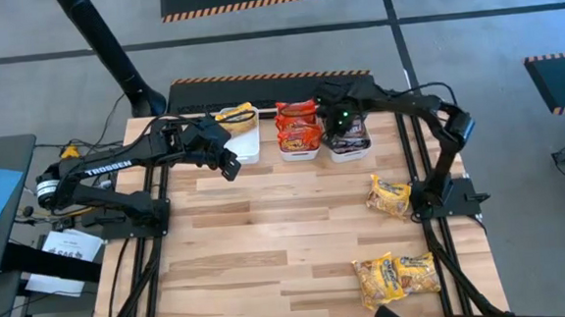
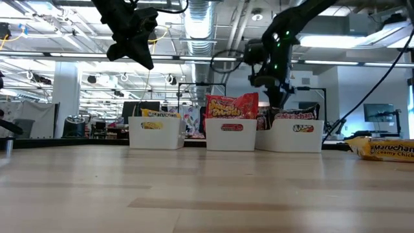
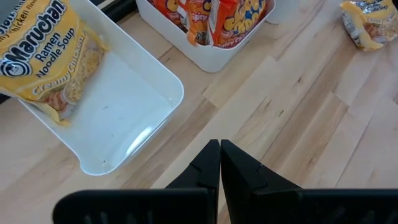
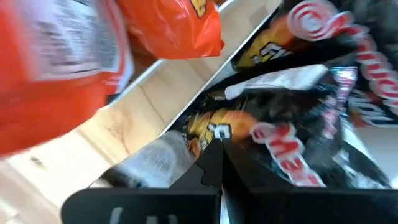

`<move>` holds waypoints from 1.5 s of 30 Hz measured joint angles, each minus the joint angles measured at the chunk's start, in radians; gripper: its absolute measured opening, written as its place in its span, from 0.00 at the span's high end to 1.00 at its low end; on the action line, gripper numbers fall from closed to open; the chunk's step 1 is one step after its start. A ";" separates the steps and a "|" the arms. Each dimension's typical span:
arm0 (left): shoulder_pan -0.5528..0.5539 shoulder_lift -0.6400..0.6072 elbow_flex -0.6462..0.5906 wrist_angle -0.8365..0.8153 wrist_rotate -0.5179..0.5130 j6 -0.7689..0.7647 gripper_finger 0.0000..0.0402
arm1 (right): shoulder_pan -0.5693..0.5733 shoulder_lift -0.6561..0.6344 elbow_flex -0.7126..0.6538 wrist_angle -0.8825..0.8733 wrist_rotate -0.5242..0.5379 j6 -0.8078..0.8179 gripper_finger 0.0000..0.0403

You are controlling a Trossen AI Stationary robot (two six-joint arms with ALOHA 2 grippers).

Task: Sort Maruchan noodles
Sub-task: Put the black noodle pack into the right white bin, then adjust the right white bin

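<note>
We see a wood table (image 1: 268, 248), three bins (image 1: 303, 149) at upper centre, yellow packets (image 1: 396, 275) lower right; left gripper (image 1: 230, 168) closed and empty, right gripper (image 1: 342, 125) closed over dark packets (image 1: 352, 133); a workshop lies beyond.

Quick headcount: three white bins (image 1: 300, 153) in a row at the top middle of the overhead shot. One yellow packet (image 1: 235, 116) sits in the left bin. Three more yellow packets out on the table: one mid-right (image 1: 389, 195), two at lower right (image 1: 376, 278) (image 1: 419, 272). Red and dark packets are piled up, can't count those.
</note>
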 joint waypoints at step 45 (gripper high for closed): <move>0.000 0.000 0.000 -0.053 0.006 0.009 1.00 | -0.124 -0.167 -0.273 -0.148 -0.068 0.174 0.95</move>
